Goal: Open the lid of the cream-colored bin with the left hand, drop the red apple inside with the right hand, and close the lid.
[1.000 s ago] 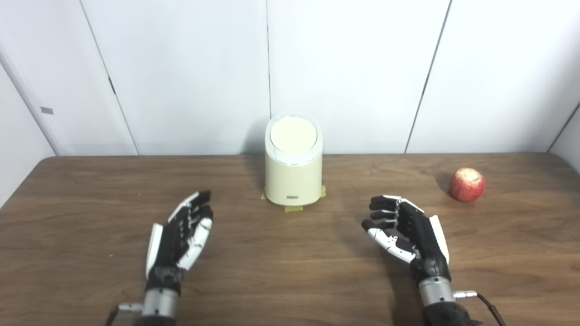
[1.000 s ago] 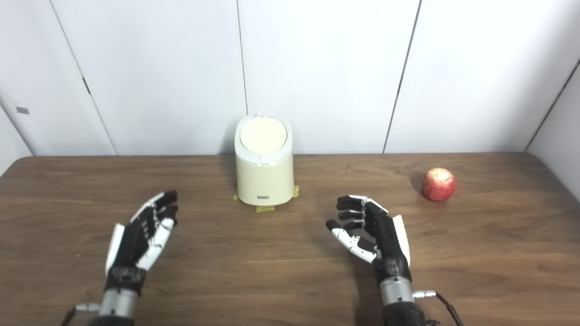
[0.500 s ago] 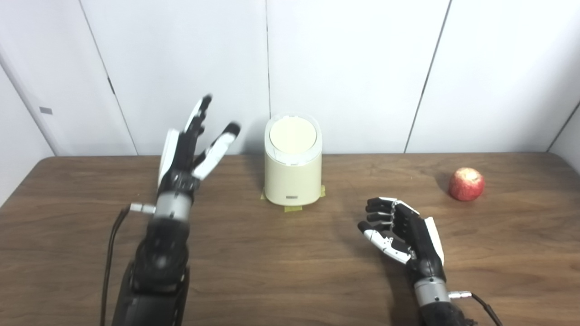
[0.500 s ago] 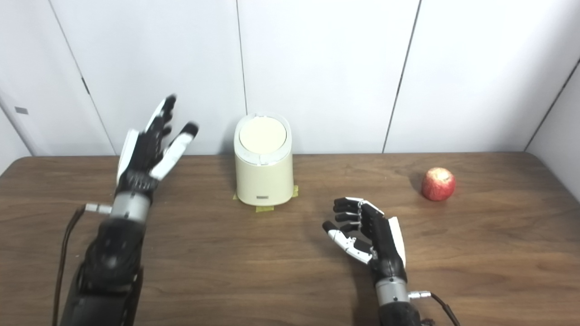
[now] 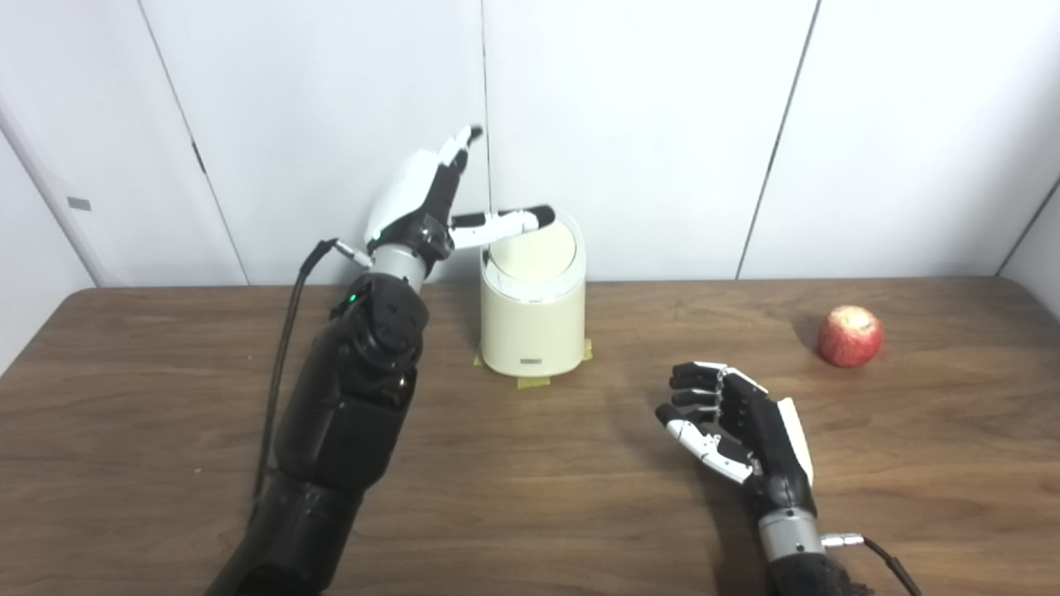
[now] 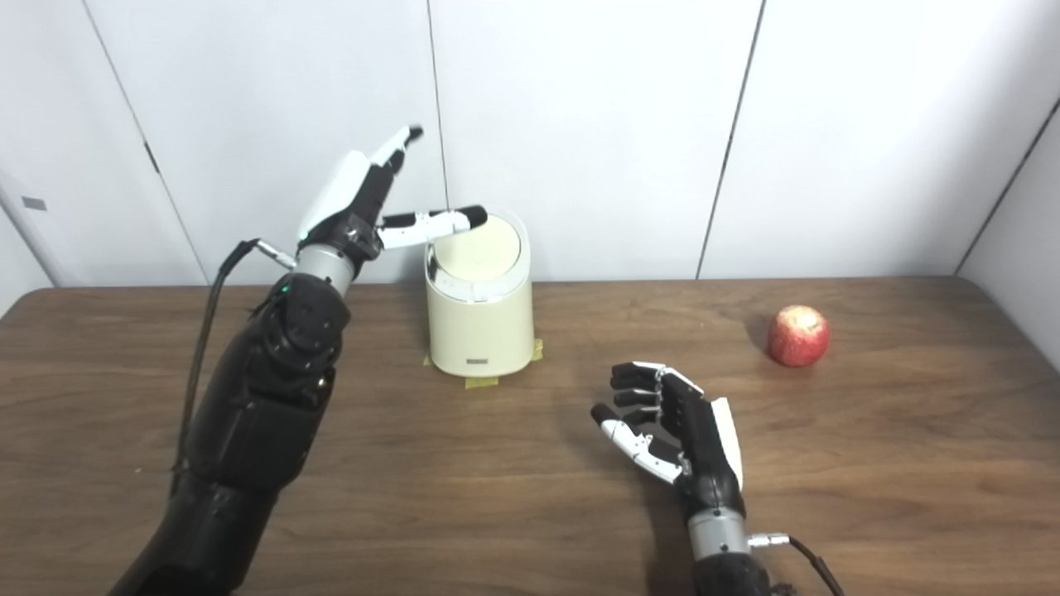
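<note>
The cream-colored bin (image 5: 530, 323) stands at the back middle of the table, its round lid (image 5: 534, 252) down. My left hand (image 5: 426, 203) is raised beside the bin's upper left, open, with the thumb reaching over the lid's far edge and the fingers pointing up along the wall. The red apple (image 5: 850, 335) lies at the right of the table, apart from both hands. My right hand (image 5: 737, 426) hovers low over the table in front of the bin's right side, open with fingers loosely curled, holding nothing.
Yellow tape tabs (image 5: 537, 382) stick out from under the bin's base. The white panelled wall (image 5: 662, 124) rises right behind the bin. A dark cable (image 5: 286, 290) hangs from my left wrist. The wooden table (image 5: 530, 497) stretches toward me.
My left arm has swung up and rightward from the table to the bin's top, its thumb now over the lid. The right hand stayed nearly still. The apple and bin stayed put.
</note>
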Tool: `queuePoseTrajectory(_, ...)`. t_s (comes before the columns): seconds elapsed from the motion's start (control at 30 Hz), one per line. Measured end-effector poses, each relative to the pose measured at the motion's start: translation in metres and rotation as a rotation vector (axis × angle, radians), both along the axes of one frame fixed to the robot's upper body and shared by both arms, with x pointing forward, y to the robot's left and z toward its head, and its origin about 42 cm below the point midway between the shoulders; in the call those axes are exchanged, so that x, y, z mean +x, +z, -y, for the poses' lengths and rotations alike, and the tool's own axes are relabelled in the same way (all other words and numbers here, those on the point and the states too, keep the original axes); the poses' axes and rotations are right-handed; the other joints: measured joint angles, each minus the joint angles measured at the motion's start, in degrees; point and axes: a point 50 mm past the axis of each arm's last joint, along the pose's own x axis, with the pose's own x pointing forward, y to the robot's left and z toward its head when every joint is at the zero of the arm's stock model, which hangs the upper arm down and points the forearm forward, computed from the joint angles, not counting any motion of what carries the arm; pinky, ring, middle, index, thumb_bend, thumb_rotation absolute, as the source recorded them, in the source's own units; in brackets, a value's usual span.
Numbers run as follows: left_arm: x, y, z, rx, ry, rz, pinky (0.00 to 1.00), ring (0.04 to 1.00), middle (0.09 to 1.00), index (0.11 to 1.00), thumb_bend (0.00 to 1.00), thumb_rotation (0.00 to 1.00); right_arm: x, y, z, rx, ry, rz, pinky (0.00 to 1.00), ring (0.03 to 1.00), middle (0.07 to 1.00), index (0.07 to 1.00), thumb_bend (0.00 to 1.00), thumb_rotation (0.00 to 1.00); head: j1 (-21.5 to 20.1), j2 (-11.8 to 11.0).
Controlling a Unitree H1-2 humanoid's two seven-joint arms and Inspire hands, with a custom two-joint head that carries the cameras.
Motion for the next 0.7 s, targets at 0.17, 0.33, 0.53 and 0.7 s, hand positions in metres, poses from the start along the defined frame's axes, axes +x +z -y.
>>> queuePoseTrajectory(0.17, 0.011, -0.005, 0.017, 0.024, 0.012, -0.059, 0.98, 1.0, 1.0, 1.0, 0.91, 0.6, 0.0, 0.0, -0.001, -0.003, 0.003, -0.001, 0.51, 0.618, 0.643, 0.624, 0.34, 0.19, -0.17, -0.09)
queuePoseTrajectory(0.33, 0.013, -0.007, 0.026, 0.029, 0.017, -0.085, 1.0, 1.0, 1.0, 1.0, 0.91, 0.52, 0.0, 0.0, -0.001, -0.002, 0.002, -0.001, 0.51, 0.62, 0.645, 0.625, 0.34, 0.18, -0.26, -0.09)
queuePoseTrajectory(0.53, 0.015, -0.01, 0.024, 0.059, 0.035, -0.095, 1.0, 1.0, 1.0, 1.0, 0.89, 0.62, 0.0, 0.0, -0.001, -0.007, 0.002, -0.002, 0.52, 0.622, 0.647, 0.629, 0.34, 0.21, -0.44, -0.09)
queuePoseTrajectory(0.7, 0.017, -0.016, 0.021, 0.104, 0.041, -0.106, 1.0, 1.0, 1.0, 1.0, 0.9, 0.59, 0.0, 0.0, -0.002, -0.013, 0.003, -0.001, 0.51, 0.617, 0.642, 0.624, 0.35, 0.2, -0.61, 0.0)
